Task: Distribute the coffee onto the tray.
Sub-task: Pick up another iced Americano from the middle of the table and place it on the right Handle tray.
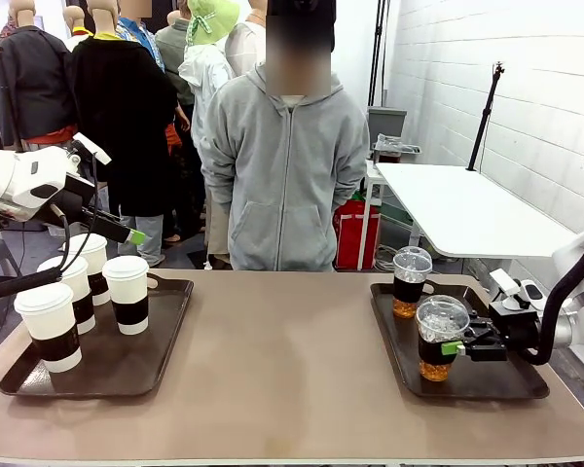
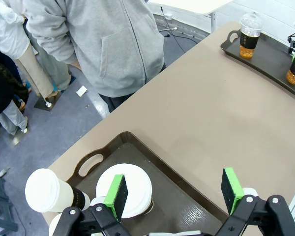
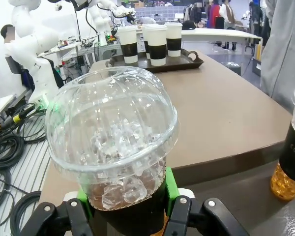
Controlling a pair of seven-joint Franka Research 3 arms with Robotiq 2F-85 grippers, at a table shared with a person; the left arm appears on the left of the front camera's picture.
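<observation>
At the lower right of the front view our right gripper (image 1: 455, 347) is clenched on the near iced cup (image 1: 440, 339), which stands on the right tray (image 1: 526, 382); the second iced cup (image 1: 410, 282) sits just behind it. We judge the risk here is a crushed dome or a tip — the squeeze lands on thin plastic. At far left, our left gripper (image 2: 176, 192) hangs spread and empty over four paper cups (image 1: 128, 294) on the left tray (image 1: 168, 322) — descending carelessly could topple one.
</observation>
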